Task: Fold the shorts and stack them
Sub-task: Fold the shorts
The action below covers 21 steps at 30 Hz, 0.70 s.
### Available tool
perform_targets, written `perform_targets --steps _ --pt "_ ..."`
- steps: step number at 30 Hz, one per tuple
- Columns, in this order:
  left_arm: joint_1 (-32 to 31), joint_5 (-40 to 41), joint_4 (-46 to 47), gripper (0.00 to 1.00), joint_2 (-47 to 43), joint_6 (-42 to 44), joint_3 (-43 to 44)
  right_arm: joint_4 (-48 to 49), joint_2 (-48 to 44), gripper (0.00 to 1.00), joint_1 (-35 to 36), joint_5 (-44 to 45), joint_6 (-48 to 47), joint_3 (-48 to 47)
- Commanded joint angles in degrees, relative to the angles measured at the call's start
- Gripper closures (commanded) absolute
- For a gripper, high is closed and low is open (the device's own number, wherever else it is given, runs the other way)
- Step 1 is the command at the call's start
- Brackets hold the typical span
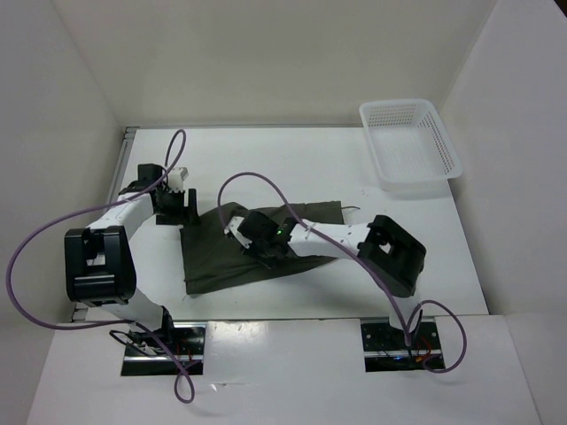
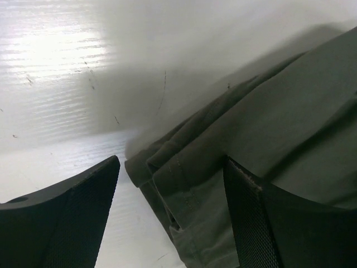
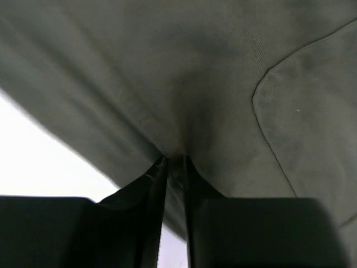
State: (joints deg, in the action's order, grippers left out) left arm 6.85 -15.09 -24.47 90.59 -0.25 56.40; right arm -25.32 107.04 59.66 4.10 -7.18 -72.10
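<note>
The dark olive shorts point(image 1: 213, 261) lie spread on the white table, partly folded over. My left gripper point(image 1: 182, 212) is at their far left corner. In the left wrist view it point(image 2: 172, 162) stands open, with the layered hem corner point(image 2: 167, 178) between its two fingers and the shorts point(image 2: 279, 111) running off to the right. My right gripper point(image 1: 241, 232) is down on the middle of the cloth. In the right wrist view its point(image 3: 175, 161) jaws are nearly together and pinch a small ridge of the shorts point(image 3: 195, 72). A curved pocket seam point(image 3: 268, 128) shows at the right.
A white lattice basket point(image 1: 409, 146) stands at the far right corner of the table point(image 1: 266, 159). White walls close in the table on the left, back and right. Purple cables loop from both arms.
</note>
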Motion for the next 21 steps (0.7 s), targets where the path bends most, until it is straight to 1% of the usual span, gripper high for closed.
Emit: perform_targets --steps 1,3,4,7,9,11,13,16,17,19,20,21 --pt "-0.1 -2.0 1.7 0.18 -1.8 0.3 -1.0 1.9 4.0 0.81 0.9 7.1 2.3 -0.7" --pt "-0.1 -1.4 1.7 0.18 -2.3 0.3 -1.0 1.9 4.6 0.81 1.4 9.3 2.3 -0.7" --pt "-0.1 -1.4 1.7 0.17 -2.9 0.3 -1.0 1.9 4.6 0.83 1.4 10.1 2.3 -0.7" --pt "-0.1 -1.4 1.2 0.17 -3.4 0.3 -1.6 1.9 4.6 0.83 1.4 10.7 2.9 -1.2" --pt "-0.1 -1.4 1.2 0.17 -3.4 0.3 -1.6 1.9 4.6 0.9 1.9 11.2 2.9 -1.2" --pt "-0.1 -0.9 1.2 0.17 -3.4 0.3 -1.6 1.9 4.6 1.0 2.0 11.2 2.9 -1.2" --pt "-0.1 -0.3 1.2 0.17 -3.9 0.3 -1.6 1.3 4.1 1.0 2.0 10.6 2.3 -1.2" --pt "-0.1 1.2 1.2 0.17 -3.9 0.3 -1.6 -0.1 0.1 1.0 2.0 9.9 1.6 -1.2" --pt "-0.1 1.2 1.2 0.14 -3.9 0.3 -1.6 -0.6 -3.1 1.0 2.6 9.9 0.9 -1.2" --pt "-0.1 2.4 1.2 0.14 -4.5 0.3 -1.6 -1.7 -6.9 1.0 3.1 9.1 -0.1 0.5" --pt "-0.1 2.4 1.2 0.14 -4.5 0.3 -1.6 -2.8 -8.9 1.0 4.5 8.6 -1.3 1.8" --pt "-0.1 2.4 1.2 0.14 -4.5 0.3 -1.6 -3.6 -12.2 1.0 4.5 6.8 -1.3 2.4"
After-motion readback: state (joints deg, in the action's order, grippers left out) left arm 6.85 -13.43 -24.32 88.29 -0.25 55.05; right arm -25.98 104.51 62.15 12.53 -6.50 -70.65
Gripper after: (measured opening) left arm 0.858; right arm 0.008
